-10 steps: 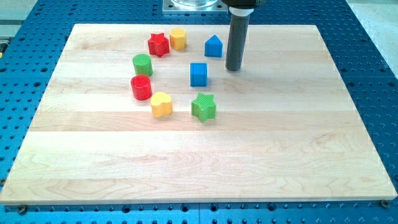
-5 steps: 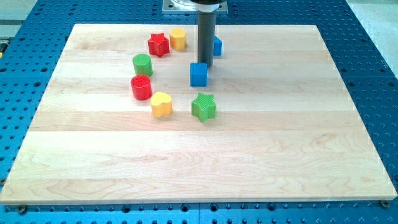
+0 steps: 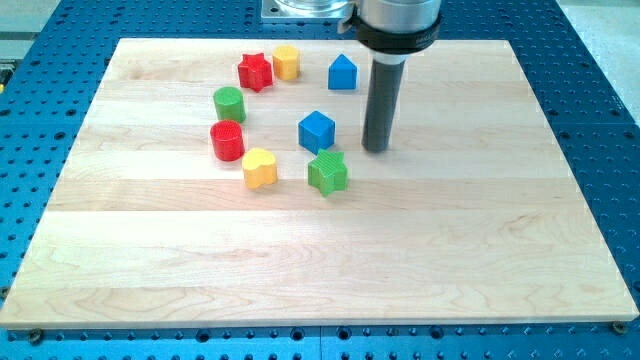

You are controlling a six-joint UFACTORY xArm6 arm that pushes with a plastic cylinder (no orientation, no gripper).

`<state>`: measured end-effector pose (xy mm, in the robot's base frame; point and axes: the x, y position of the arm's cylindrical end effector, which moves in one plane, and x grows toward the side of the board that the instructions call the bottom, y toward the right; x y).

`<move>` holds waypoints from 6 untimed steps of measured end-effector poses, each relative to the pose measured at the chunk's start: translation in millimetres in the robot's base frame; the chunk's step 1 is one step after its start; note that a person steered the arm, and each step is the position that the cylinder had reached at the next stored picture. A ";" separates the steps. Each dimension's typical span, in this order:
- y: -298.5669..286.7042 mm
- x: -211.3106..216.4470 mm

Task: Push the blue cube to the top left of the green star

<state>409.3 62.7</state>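
Observation:
The blue cube (image 3: 317, 131) sits turned at an angle, just above and slightly left of the green star (image 3: 328, 172), with no visible gap between them. My tip (image 3: 376, 149) is on the board to the right of the blue cube and up-right of the green star, touching neither.
A blue house-shaped block (image 3: 343, 73) lies above the cube. A red star (image 3: 255, 71), a yellow block (image 3: 287, 62), a green cylinder (image 3: 229, 103), a red cylinder (image 3: 227, 141) and a yellow heart (image 3: 260, 167) lie to the left. The wooden board (image 3: 450, 250) rests on a blue perforated table.
My tip swung left behind the blue cube, then came down to its right. The cube shifted slightly down-left and rotated. Other blocks stayed put.

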 end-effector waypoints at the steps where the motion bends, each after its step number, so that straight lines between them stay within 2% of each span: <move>1: -20.4 -1.3; 5: -29.4 -28.2; 6: 2.1 -59.0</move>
